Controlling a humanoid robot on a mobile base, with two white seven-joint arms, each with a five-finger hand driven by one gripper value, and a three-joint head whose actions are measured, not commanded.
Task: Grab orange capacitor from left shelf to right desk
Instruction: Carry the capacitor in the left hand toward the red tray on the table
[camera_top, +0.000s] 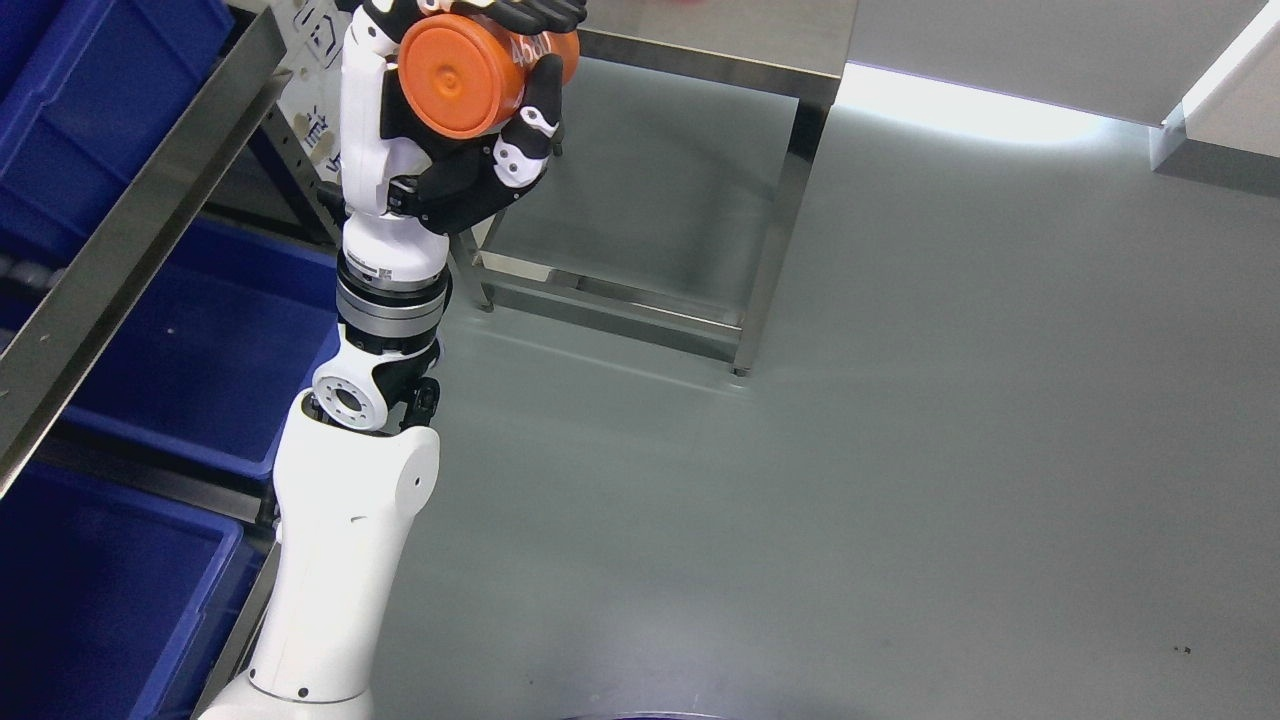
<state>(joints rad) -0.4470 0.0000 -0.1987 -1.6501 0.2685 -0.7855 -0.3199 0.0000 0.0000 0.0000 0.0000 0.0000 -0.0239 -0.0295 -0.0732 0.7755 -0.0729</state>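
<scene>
Blue bins (190, 340) sit on the steel shelf (130, 230) at my left, behind my raised arm. My left hand (470, 110) is clenched round the orange capacitor (462, 75), fingers over its top and thumb against its side, held in the air clear of the shelf. So the carry is in hand. Next, I judge, I must swing right over the steel table (720, 35) and lower it there before I let go.
</scene>
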